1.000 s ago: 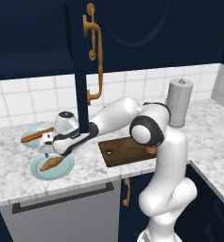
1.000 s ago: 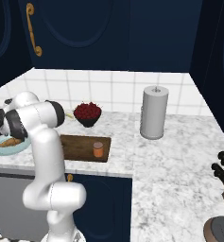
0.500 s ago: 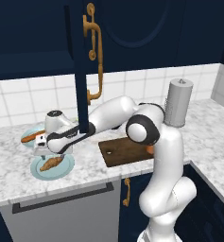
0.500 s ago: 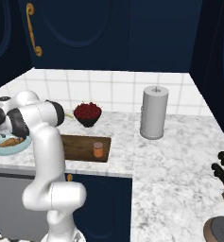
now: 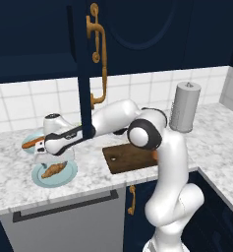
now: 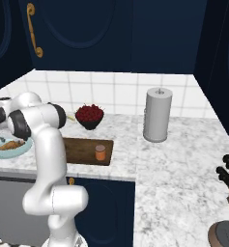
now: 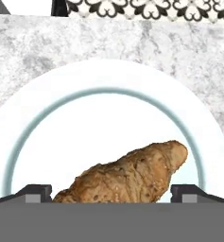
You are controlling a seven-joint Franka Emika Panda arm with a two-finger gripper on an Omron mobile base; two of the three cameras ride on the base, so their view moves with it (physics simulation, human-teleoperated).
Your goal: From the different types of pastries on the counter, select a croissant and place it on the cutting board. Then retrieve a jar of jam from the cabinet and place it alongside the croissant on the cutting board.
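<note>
Croissant (image 7: 132, 177): lower end cut off at bottom of hand view, between the finger tips. Its plate (image 7: 61, 142) runs off left & right edges there. From the right, robot's arm leaves croissant & most of plate in view. Cutting board (image 5: 130, 157): right end hidden behind arm from the left; near-left corner hidden from the right. Bread stick (image 5: 32, 144) partly behind the gripper (image 5: 42, 156). Knife block cut off at right edge, right base view.

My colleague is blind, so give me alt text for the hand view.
A golden-brown croissant lies on a white plate with a pale blue ring, between the open gripper's two dark fingertips. Marbled counter surrounds the plate.
</note>
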